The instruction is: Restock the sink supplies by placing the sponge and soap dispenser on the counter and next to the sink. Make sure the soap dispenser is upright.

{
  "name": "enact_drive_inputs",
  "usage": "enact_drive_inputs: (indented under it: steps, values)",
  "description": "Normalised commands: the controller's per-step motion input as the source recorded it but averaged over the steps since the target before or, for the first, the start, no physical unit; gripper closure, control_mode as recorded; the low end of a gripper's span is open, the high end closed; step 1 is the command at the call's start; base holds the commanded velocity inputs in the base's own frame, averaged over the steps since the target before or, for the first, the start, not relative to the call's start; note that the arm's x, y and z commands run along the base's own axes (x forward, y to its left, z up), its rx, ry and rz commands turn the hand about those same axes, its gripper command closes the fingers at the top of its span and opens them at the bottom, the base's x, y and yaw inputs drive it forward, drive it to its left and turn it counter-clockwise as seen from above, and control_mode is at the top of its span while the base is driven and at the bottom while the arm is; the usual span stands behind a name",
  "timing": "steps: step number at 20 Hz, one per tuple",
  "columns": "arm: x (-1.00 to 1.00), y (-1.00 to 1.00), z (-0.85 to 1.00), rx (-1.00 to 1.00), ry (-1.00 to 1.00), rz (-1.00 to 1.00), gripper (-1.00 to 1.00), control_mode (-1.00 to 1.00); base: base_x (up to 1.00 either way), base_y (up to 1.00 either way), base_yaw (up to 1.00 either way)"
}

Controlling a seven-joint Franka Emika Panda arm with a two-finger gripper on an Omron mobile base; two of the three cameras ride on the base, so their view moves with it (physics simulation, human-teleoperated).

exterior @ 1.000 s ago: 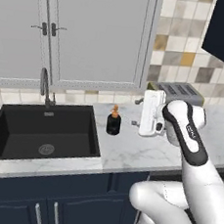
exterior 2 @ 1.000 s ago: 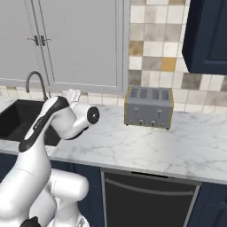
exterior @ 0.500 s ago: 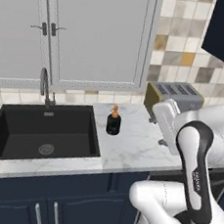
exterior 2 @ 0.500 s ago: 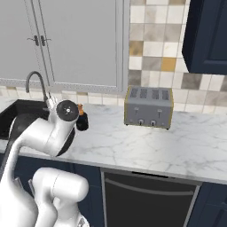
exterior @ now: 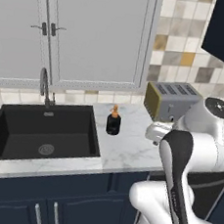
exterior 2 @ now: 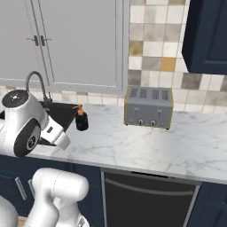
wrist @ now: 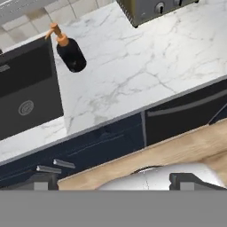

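Arm now swung back and folded high, released pincer (wrist: 113,179) over the counter (wrist: 133,75) edge, soap dispenser (wrist: 70,52) upright beside sink (wrist: 26,88).

The soap bottle (exterior: 113,124) is black with an orange top. The counter (exterior: 129,150) is white with thin grey lines. The sink (exterior: 42,133) is black. The toaster (exterior 2: 148,107) is grey. The cabinets (exterior: 74,198) are dark blue.
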Motion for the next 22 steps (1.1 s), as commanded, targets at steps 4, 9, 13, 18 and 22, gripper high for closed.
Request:
enact_drive_inputs:
  steps: [4,9,13,18,22]
  values:
    - [-0.09,0.12,-0.13,-0.12,0.04,0.06,-1.0,-1.0,0.0,0.0,0.0]
    - [-0.02,0.02,-0.03,-0.01,-0.01,0.0,-1.0,-1.0,0.0,0.0,0.0]
    - [-0.44,0.13,-0.2,-0.05,-0.04,0.0,-1.0,1.0,-0.25,0.0,0.0]
    - [0.0,0.0,0.0,0.0,0.0,0.0,-1.0,1.0,-0.99,-0.15,-0.4]
    - [0.0,0.0,0.0,0.0,0.0,0.0,-1.0,1.0,-0.54,-0.34,-0.72]
